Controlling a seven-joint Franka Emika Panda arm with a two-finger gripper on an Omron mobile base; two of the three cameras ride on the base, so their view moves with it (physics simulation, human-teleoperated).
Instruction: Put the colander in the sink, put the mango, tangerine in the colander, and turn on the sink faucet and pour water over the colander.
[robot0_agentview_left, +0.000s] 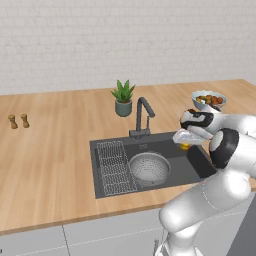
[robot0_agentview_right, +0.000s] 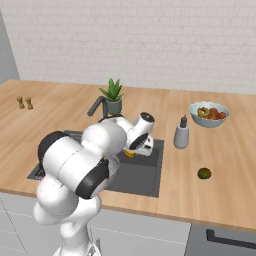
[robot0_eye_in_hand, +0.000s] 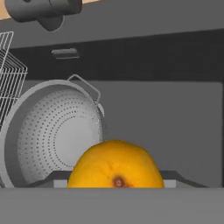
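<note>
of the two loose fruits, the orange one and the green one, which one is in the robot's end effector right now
The tangerine, the bright orange one, sits in the end effector over the sink. The dark green mango lies apart on the counter.

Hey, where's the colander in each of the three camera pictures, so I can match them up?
Left base view: colander sits in the sink, centre of picture, right of the wire rack.
Right base view: only the colander's right edge to be made out, just right of the arm; the arm covers most of the basin.
Hand view: colander at left, behind the tangerine.
Shared landmark: the sink faucet.
</note>
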